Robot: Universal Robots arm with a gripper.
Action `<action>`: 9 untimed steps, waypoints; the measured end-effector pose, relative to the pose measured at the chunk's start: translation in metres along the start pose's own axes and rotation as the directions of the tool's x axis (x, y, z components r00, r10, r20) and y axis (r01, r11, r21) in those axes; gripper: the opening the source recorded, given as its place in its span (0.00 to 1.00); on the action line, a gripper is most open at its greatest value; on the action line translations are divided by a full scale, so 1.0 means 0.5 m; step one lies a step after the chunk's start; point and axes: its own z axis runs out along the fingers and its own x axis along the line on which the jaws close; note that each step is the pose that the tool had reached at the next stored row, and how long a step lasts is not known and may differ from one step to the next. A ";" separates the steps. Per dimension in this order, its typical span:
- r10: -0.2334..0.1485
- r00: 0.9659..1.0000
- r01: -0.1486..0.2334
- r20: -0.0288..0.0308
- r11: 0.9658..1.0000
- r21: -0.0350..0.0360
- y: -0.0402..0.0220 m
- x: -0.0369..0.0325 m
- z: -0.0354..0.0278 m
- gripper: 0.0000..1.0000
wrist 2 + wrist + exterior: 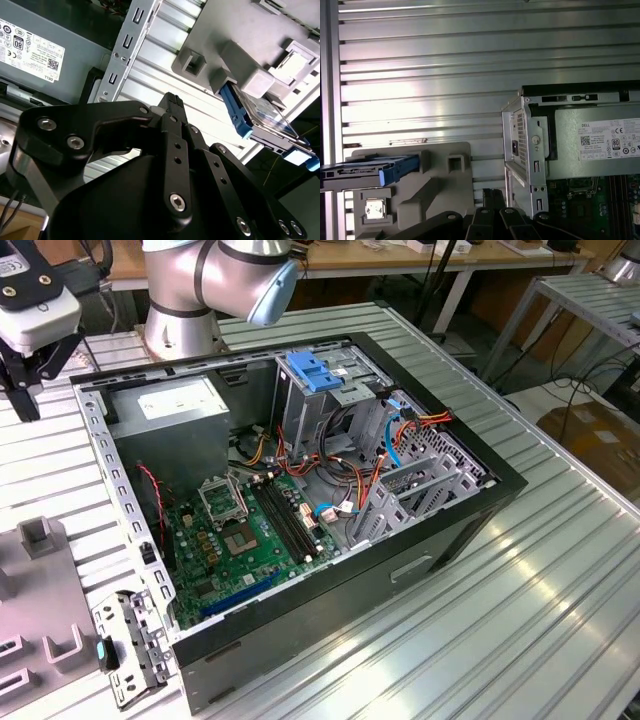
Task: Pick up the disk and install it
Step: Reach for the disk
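Observation:
The disk (260, 122) is a flat silver drive with a blue carrier rail. It stands on edge in a slot of the grey plastic fixture (240, 55) on the ribbed table. In the first wrist view the disk (370, 171) shows edge-on across the same fixture (427, 192). My gripper (172, 100) is shut and holds nothing. It hangs above the table between the fixture and the open computer case (300, 490), clear of the disk. In the exterior view the gripper (28, 390) is at the far left, beyond the case's corner.
The grey power supply box (175, 400) fills the case corner nearest my gripper. A tall metal drive bay with a blue latch (315, 370) stands further in, amid cables and the green motherboard (245, 530). A loose metal bracket (130, 650) lies beside the case.

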 end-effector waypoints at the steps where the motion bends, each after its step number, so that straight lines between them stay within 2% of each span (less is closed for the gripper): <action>1: 0.000 1.000 0.000 0.000 1.000 0.000 0.000 0.002 0.000 0.11; 9: 0.000 1.000 0.000 -0.002 1.000 0.000 -0.001 0.019 0.000 0.11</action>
